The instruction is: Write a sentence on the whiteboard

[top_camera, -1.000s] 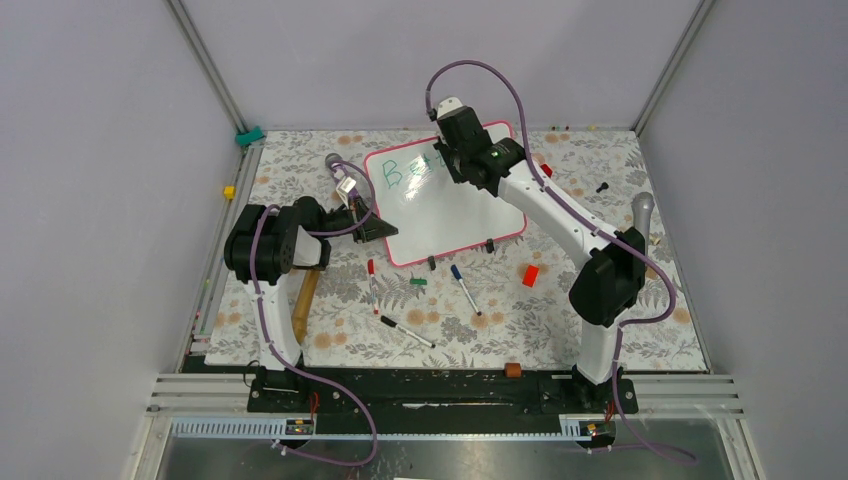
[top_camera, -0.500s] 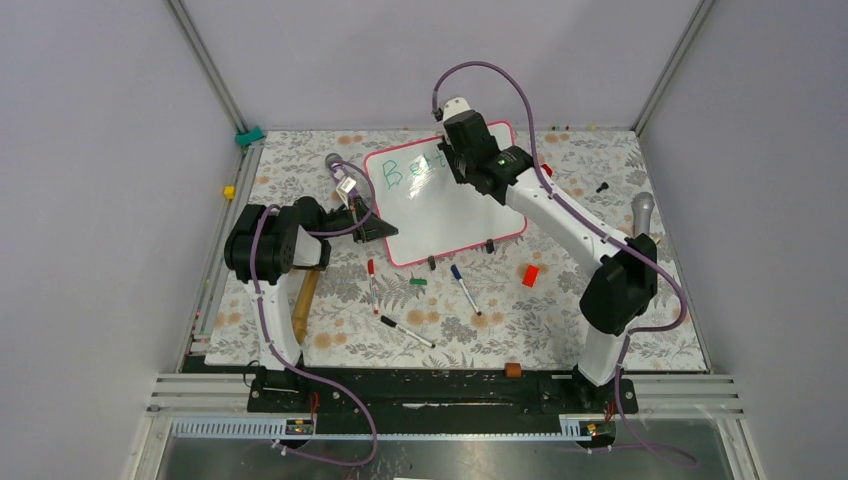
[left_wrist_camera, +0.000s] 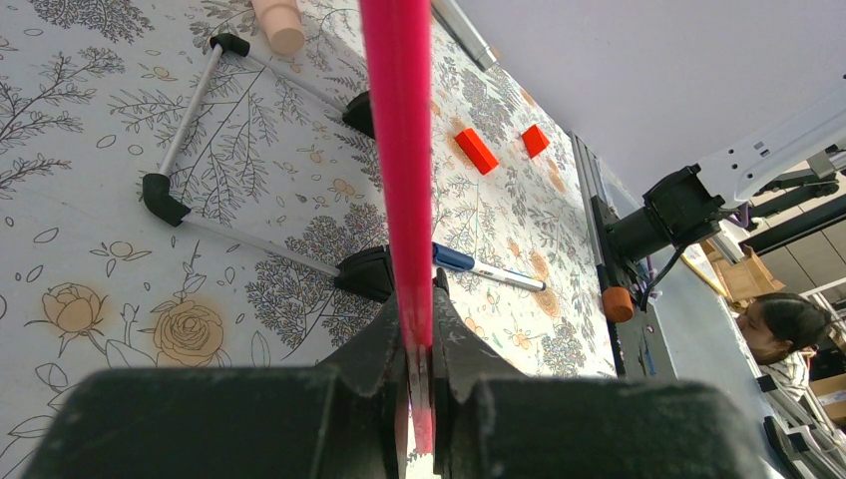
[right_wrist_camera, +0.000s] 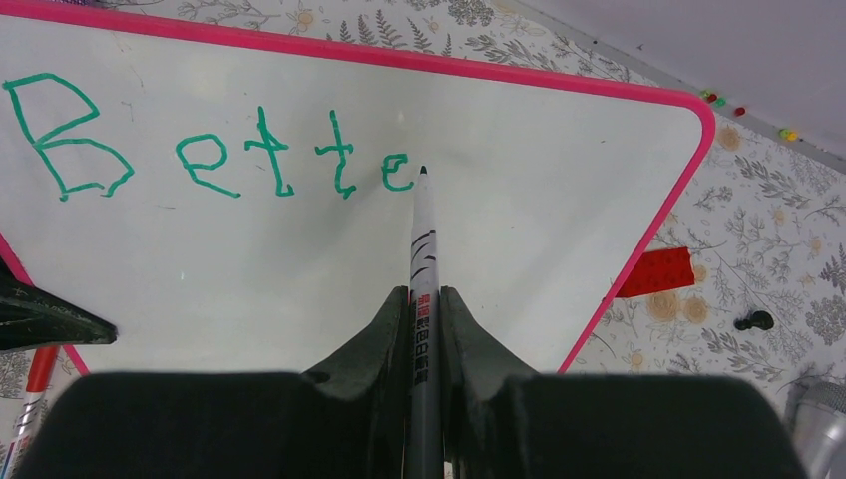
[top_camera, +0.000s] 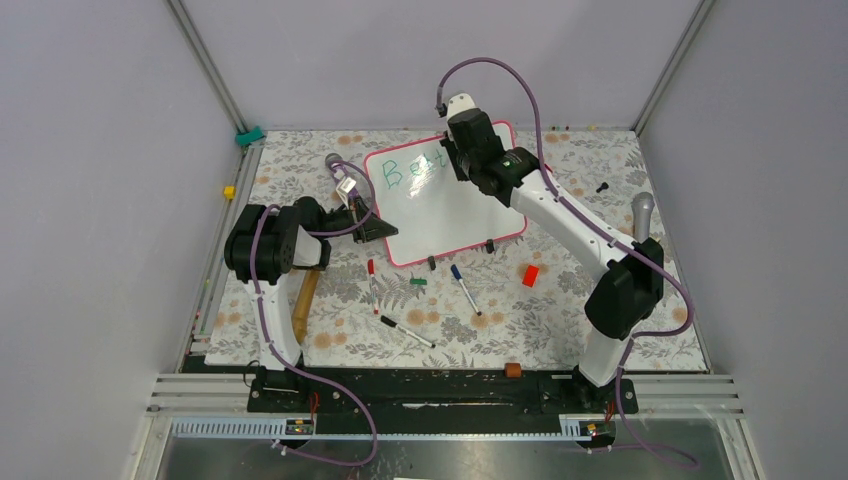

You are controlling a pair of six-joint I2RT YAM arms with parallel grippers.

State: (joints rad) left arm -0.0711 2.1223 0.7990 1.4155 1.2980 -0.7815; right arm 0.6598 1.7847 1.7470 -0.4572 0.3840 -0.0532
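1. Whiteboard (top_camera: pixel 450 215) stands propped mid-table; my left gripper (left_wrist_camera: pixel 419 324) is clamped on its pink frame (left_wrist_camera: pixel 399 150), I judge to steady it against writing pressure.
2. My right gripper (right_wrist_camera: pixel 424 299) grips the marker (right_wrist_camera: pixel 423 230), tip just beside the sentence (right_wrist_camera: pixel 274 152), which reads "Bette".

One whiteboard (top_camera: pixel 440 210) is counted, with five green letters (right_wrist_camera: pixel 271 150) written on it. Four markers are seen: red-capped marker (top_camera: pixel 372 276), blue-capped marker (top_camera: pixel 465 290) and black marker (top_camera: pixel 408 333) loose on the desk (top_camera: pixel 300 170), plus a white-barrelled marker (right_wrist_camera: pixel 423 249) at the board. Two red blocks are noted: near red block (top_camera: pixel 530 275), far red block (right_wrist_camera: pixel 653 271).
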